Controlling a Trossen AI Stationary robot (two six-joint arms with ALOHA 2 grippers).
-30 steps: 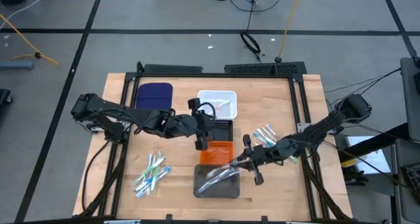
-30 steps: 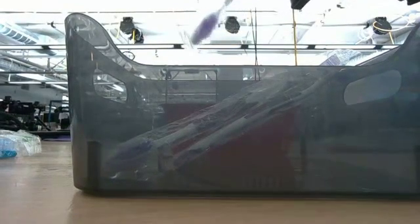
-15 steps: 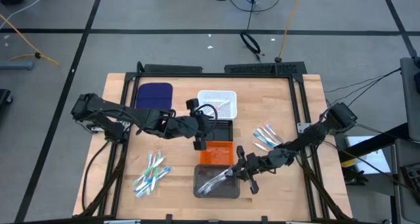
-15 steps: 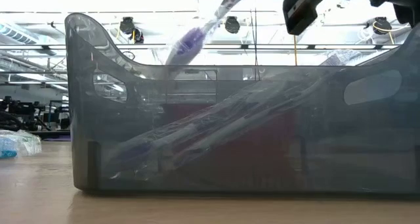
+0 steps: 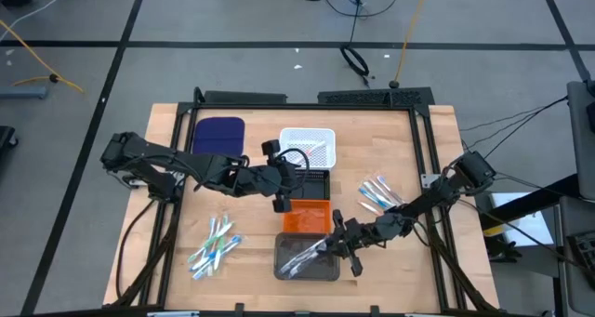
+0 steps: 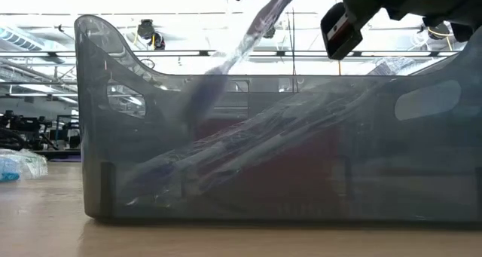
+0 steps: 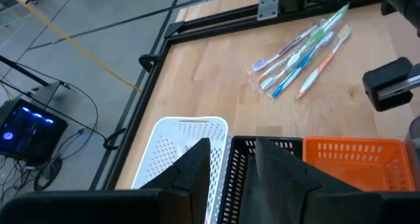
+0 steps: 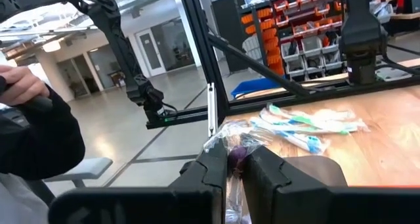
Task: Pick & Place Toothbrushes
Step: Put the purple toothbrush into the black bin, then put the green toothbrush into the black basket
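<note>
A wrapped toothbrush (image 6: 241, 46) is being held slanted, head down into the grey tray (image 5: 307, 259), by the clamped right gripper (image 5: 342, 244), beside the orange tray (image 5: 307, 217); the left gripper (image 5: 282, 203) is hanging part-open over the black tray (image 5: 314, 180).

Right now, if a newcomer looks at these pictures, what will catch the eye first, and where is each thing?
The right gripper hangs over the grey tray at the table's near edge, shut on a wrapped toothbrush that slants down into it. The left gripper waits above the black tray, between the white tray and the orange tray. Loose toothbrush piles lie at both sides.
</note>
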